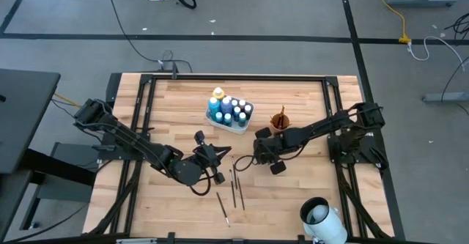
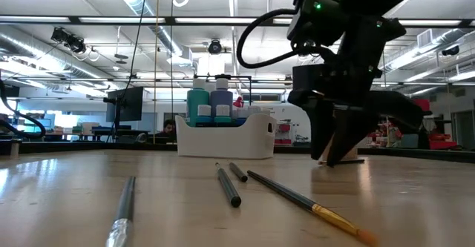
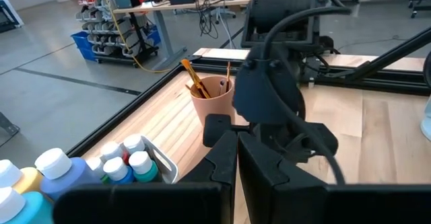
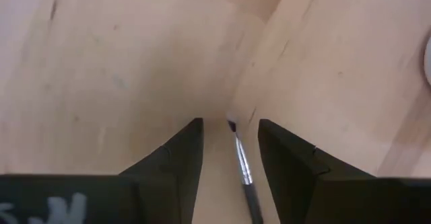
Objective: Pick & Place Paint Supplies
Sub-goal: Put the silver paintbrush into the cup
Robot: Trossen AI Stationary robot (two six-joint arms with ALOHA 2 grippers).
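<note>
A white tray [image 1: 242,124] near the table's far middle holds several paint bottles [image 1: 227,108] with white caps, standing upright. An orange-brown cup [image 1: 280,121] to its right holds brushes. Four thin dark paintbrushes [image 1: 234,187] lie flat toward the near edge, also seen as paintbrushes [image 2: 226,184] in the low view. My right gripper [image 4: 230,124] is open and points down at the table. Its fingers stand on either side of another brush's [image 4: 242,170] bristle end without touching it. My left gripper [image 3: 237,135] is shut and hovers left of the right one, near the table's middle [image 1: 216,156].
A white cylindrical container [image 1: 322,218] stands at the table's near right corner. Black frame rails [image 1: 234,78] run along the table's far and side edges. Bare wood [image 1: 176,105] lies left of the tray.
</note>
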